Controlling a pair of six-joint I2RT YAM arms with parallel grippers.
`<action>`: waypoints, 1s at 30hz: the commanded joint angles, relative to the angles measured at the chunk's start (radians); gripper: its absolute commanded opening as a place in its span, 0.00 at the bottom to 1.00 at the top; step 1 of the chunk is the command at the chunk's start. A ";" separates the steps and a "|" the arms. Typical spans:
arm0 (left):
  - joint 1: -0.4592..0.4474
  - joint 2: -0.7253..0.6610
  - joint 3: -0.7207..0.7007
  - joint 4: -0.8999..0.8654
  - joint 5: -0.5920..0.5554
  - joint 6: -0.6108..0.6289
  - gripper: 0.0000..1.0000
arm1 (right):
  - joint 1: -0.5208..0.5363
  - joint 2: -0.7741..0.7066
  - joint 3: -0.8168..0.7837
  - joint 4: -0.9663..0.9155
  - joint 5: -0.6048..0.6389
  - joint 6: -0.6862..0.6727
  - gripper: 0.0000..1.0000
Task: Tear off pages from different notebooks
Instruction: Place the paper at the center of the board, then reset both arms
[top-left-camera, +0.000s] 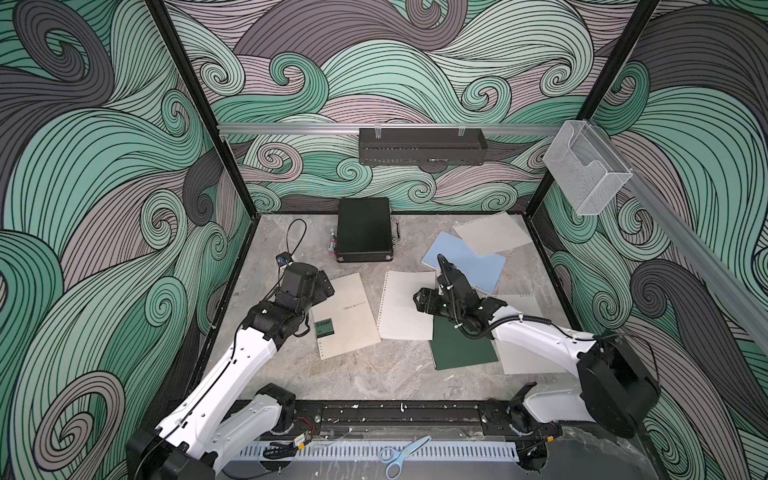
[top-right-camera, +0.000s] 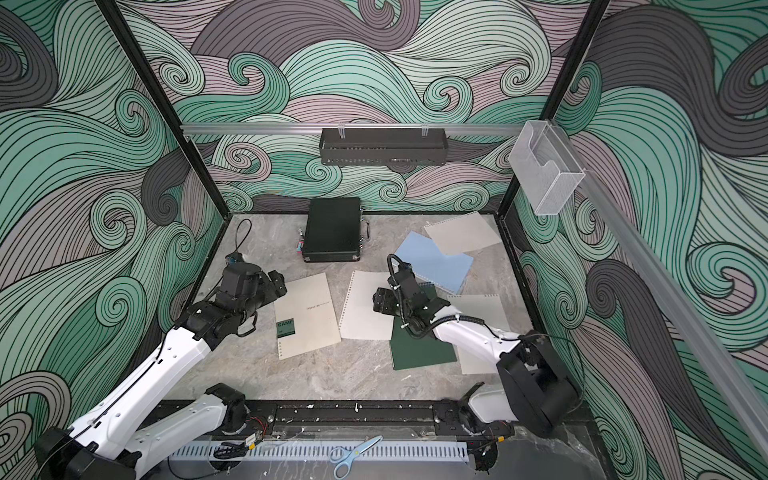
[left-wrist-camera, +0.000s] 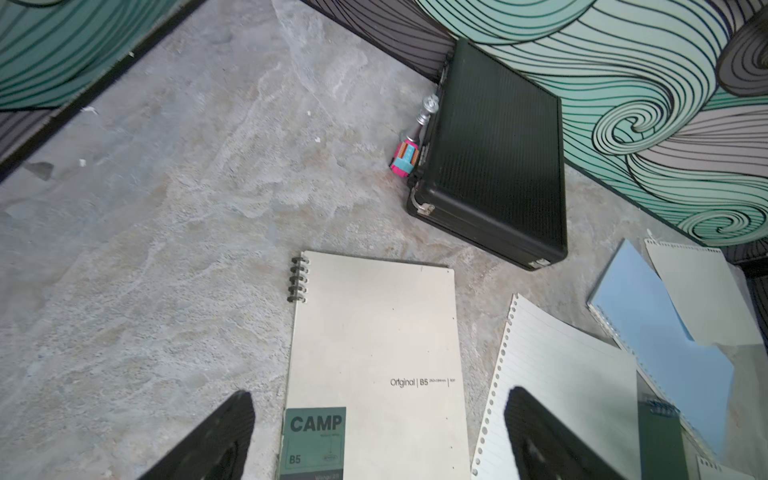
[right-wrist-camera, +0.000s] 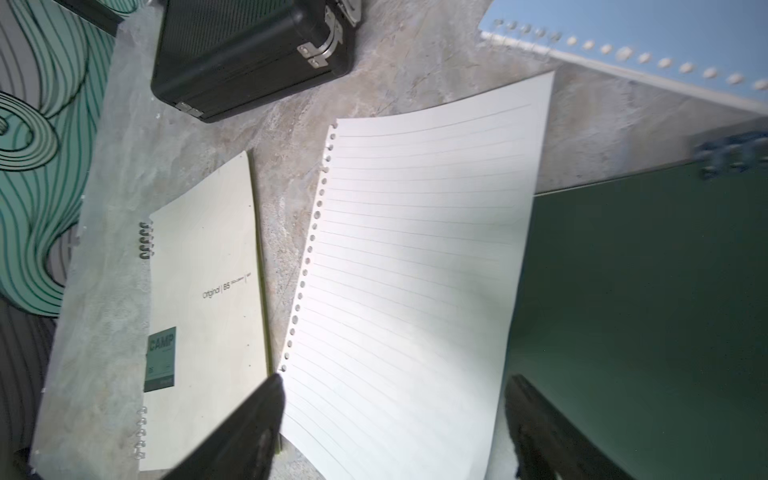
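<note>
Hovering over a grey stone-patterned tabletop (top-left-camera: 374, 374), two white robot arms with black claws face a scatter of notebooks and loose paper.

The left gripper (left-wrist-camera: 380, 436) hangs with its fingers spread wide and nothing between them. It is above the near end of a beige kraft spiral-bound notebook (top-left-camera: 347, 316) with a small green label reading CAMP. This notebook lies closed and flat, left of the table's centre.

The right gripper (right-wrist-camera: 395, 432) also has its fingers wide apart and grips nothing. Beneath it lies a loose cream lined sheet (top-left-camera: 405, 307) with a row of punched holes down its left edge. The sheet rests just beside the beige notebook, and its right edge meets a closed dark green notebook (top-left-camera: 461, 349).

Farther back on the right lies a light blue spiral-bound notebook (top-left-camera: 469, 259). A second loose sheet (top-left-camera: 492, 232) overlaps its far corner. A third sheet (top-left-camera: 521, 353) lies just right of the dark green notebook, partly hidden by the right arm.

A black hard case (top-left-camera: 363, 230) with metal latches sits against the back wall. A small pink-and-teal tool (left-wrist-camera: 405, 158) touches its left side. Blue-handled scissors (top-left-camera: 405, 451) lie on the front rail, well apart from the papers.
</note>
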 joint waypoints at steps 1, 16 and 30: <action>0.002 -0.007 0.004 0.028 -0.225 0.032 0.93 | -0.010 -0.082 0.037 -0.201 0.176 0.002 0.94; 0.003 0.110 -0.200 0.242 -0.604 0.285 0.91 | -0.247 -0.195 -0.039 0.121 0.856 -0.530 0.99; 0.254 0.207 -0.469 0.947 -0.353 0.507 0.91 | -0.367 0.145 -0.230 0.758 0.819 -0.715 0.99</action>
